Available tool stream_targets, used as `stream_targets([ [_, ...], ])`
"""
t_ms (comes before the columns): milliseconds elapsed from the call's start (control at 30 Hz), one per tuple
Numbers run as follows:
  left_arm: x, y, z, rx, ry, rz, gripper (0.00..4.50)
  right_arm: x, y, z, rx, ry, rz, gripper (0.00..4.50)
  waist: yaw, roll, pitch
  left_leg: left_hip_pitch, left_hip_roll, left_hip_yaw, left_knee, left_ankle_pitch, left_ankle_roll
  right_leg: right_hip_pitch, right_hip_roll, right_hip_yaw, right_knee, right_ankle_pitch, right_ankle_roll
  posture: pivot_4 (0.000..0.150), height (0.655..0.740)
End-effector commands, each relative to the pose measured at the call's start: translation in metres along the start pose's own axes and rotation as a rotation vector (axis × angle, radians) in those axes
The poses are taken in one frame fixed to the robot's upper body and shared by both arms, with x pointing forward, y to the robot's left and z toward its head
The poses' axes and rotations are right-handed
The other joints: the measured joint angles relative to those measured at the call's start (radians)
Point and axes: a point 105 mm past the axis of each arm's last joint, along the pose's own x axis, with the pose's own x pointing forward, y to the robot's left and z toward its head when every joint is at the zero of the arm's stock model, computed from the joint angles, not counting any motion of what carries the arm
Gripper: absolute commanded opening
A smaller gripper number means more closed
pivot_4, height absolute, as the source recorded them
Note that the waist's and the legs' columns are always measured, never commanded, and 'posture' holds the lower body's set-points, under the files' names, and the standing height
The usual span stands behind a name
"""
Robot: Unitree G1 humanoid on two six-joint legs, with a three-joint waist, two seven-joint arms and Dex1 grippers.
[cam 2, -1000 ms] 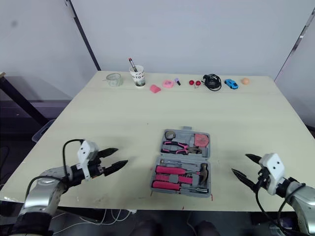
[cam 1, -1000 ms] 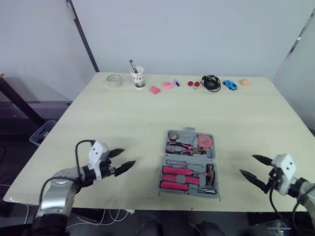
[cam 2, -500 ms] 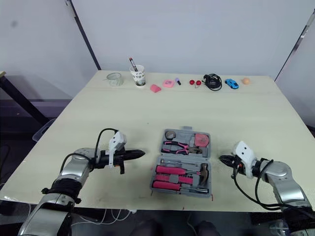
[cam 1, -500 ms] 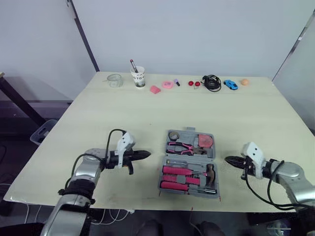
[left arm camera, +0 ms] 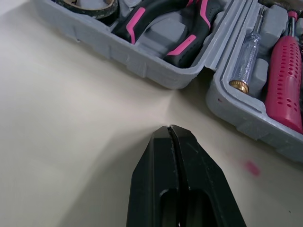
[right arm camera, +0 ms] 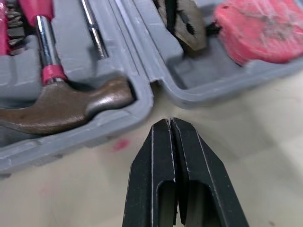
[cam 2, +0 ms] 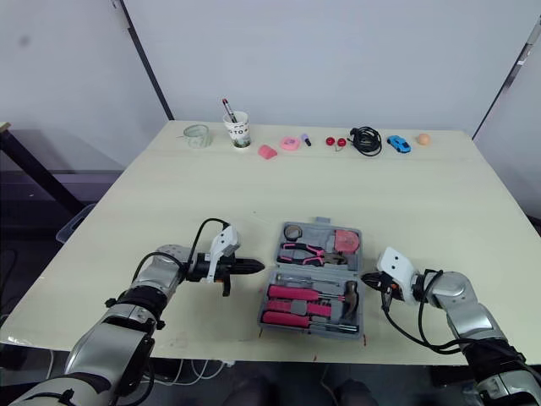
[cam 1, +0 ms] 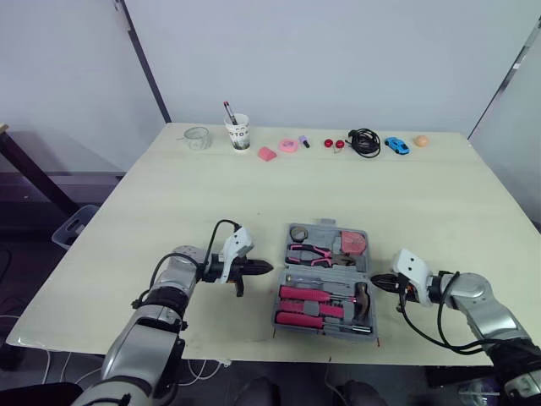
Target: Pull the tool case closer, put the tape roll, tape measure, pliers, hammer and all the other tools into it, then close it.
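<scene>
The tool case lies flat open, its two halves hinged together in the middle, and it looks fully loaded. The far half holds the pliers, the tape roll and the pink tape measure. The near half has the hammer, a screwdriver and some pink-handled tools. So I'd say packing is done and closing is all that's left.

The left claw sits just off the case's left side, pinched shut on nothing, with its tip aimed at the hinge seam. The right claw mirrors it on the case's right side, also closed and empty, pointing at the gap between the hammer half and the tape measure half. Neither quite touches the plastic as far as I can tell.

To do this well, I'd slide both tips under the same half from either side and lift them together, so the half swings over evenly without twisting. Go slow, because loose tools could tip out of the rising half, and the whole case may skate across the counter if nothing pins the other half. Then press down until it latches.

Well beyond the case, along the counter's far edge, there's a paper cup, a black cable and a blue toy car, none of them in the way.
</scene>
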Motion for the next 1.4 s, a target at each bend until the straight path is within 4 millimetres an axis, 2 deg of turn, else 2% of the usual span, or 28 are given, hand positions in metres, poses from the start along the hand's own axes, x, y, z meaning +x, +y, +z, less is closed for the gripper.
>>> stream_targets([
  [33, 0.004, 0.001, 0.005, 0.023, 0.001, -0.011, 0.0, 0.002, -0.005, 0.01, -0.04, -0.025, -0.008, 0.06, 0.001, 0.0, 0.0, 0.0, 0.0, 0.0, 0.0, 0.0, 0.0, 0.0, 0.0, 0.0, 0.0, 0.0, 0.0, 0.15, 0.74],
  [800, 0.029, -0.015, 0.001, 0.061, 0.06, -0.114, 0.0, 0.009, 0.0, 0.01, -0.071, -0.034, 0.004, 0.06, 0.0, 0.0, 0.0, 0.0, 0.0, 0.0, 0.0, 0.0, 0.0, 0.0, 0.0, 0.0, 0.0, 0.0, 0.0, 0.15, 0.74],
  [1400, 0.033, -0.024, 0.0, 0.054, 0.063, -0.173, 0.0, 0.014, 0.007, 0.013, -0.062, -0.055, 0.05, 0.06, -0.003, 0.0, 0.0, 0.001, 0.0, 0.0, 0.0, 0.0, 0.0, 0.0, 0.0, 0.0, 0.001, 0.0, 0.0, 0.15, 0.74],
])
